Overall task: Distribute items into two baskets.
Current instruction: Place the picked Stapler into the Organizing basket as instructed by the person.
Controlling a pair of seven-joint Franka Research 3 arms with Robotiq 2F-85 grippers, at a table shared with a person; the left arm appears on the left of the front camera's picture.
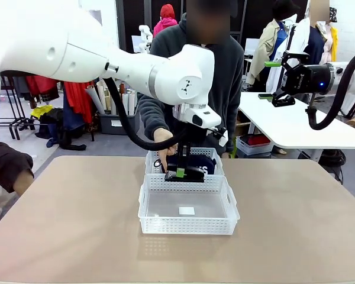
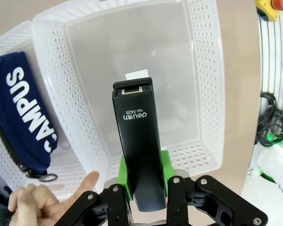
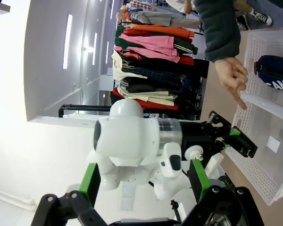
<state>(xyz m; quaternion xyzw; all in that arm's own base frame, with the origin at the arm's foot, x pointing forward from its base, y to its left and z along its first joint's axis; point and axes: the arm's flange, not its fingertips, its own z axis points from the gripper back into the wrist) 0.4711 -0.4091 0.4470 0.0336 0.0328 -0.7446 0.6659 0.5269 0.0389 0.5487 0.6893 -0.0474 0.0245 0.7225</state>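
Between my left claw point(image 2: 144, 195)'s green pads point(image 2: 124, 176) sits the one black stapler point(image 2: 137, 141), clamped at its rear end, its nose pointing out over the near basket point(image 2: 205, 94). That claw is closed tight on it and hangs just above the basket's rim on the side toward the person. Under the stapler, the near basket's floor carries only a small white label point(image 2: 137, 74).

Two white lattice baskets stand on the tan table point(image 1: 65, 225), touching end to end: the near basket toward me, the far basket point(image 1: 151, 161) toward the person. One navy pouch point(image 2: 26, 113) with white "CAMPUS" lettering lies in the far basket, its zip pull hanging at one end.

One hand point(image 2: 49, 197) of the person hovers just beside my left claw, index finger extended, over the far basket's edge.

My right claw point(image 1: 277, 80) is raised high off to my right side, well apart from both baskets, its fingers spread wide with nothing between them. From its wrist view I see my own left arm point(image 3: 146, 141) and both baskets beyond it.
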